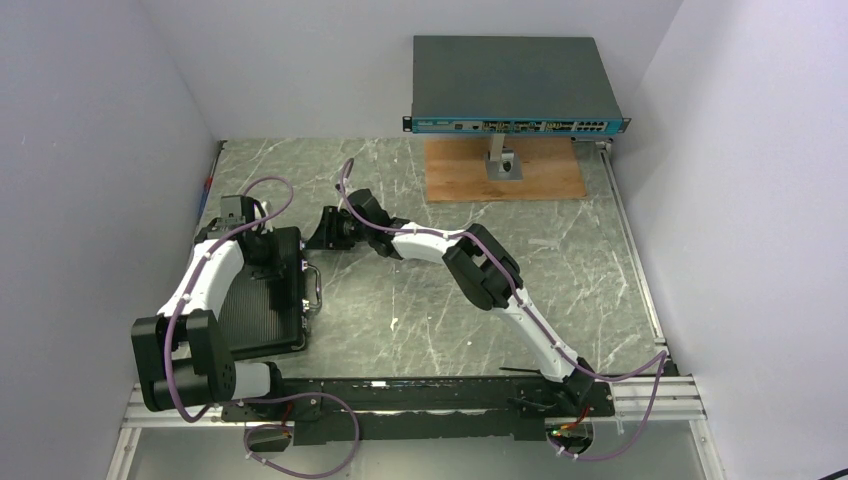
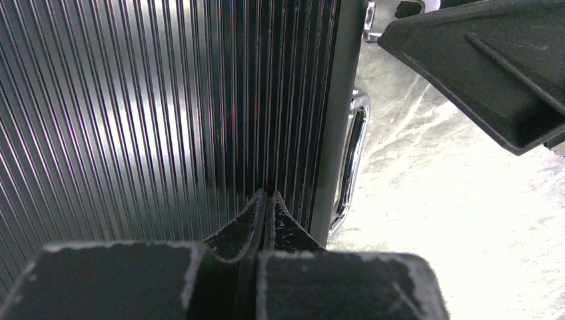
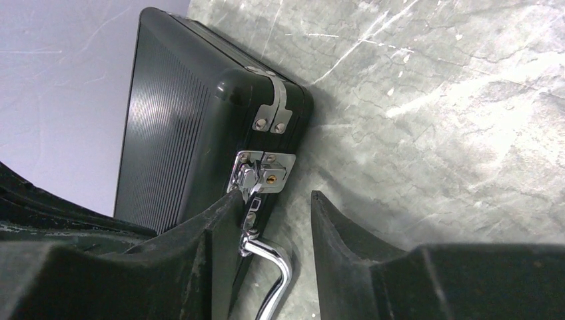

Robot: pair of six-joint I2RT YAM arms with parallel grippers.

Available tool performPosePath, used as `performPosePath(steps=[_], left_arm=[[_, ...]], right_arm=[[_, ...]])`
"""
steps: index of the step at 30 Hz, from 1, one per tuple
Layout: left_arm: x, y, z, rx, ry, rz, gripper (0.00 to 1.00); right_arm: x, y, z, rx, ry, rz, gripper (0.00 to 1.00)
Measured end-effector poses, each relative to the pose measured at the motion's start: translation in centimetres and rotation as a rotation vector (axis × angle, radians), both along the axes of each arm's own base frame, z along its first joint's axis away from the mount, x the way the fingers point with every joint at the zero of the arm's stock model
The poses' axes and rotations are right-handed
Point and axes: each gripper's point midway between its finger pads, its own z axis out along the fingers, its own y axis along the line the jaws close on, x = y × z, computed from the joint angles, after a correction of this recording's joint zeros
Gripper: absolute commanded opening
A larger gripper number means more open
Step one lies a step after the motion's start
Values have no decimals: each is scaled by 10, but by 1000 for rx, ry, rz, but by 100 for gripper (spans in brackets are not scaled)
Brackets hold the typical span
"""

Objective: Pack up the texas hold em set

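case [image 1: 268, 300]: shut, flat on the surface [image 3: 433, 133], left side | left claw [image 2: 266, 200]: tips together, on the lid, likely holding it down | right claw [image 3: 276, 197]: tips apart, one touching the latch [image 3: 263, 172], likely to snap it

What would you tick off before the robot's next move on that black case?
1. Lid down: ok, the briefcase lies closed on the table.
2. Lid held: ok, the left pincer, shut, has its tips against the ribbed lid.
3. Aim: ok, the right pincer is open, one finger at the silver latch.
4. Latch snapped shut: cannot tell.
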Motion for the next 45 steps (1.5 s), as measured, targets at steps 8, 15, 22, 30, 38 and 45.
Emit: performPosePath(steps=[8, 15, 22, 30, 38, 45], left_arm=[[0, 0, 0, 0, 0, 0, 0], [0, 0, 0, 0, 0, -1, 0], [0, 0, 0, 0, 0, -2, 0], [0, 0, 0, 1, 0, -4, 0], [0, 0, 0, 1, 0, -5, 0], [0, 0, 0, 1, 0, -5, 0]], right_arm=[[-1, 1, 0, 10, 1, 7, 37], [-2, -1, -4, 41, -3, -2, 37], [-3, -1, -6, 58, -16, -3, 36], [-6, -12, -24, 31, -6, -14, 35], [2, -16, -24, 26, -16, -32, 35], [2, -16, -24, 21, -29, -27, 35]])
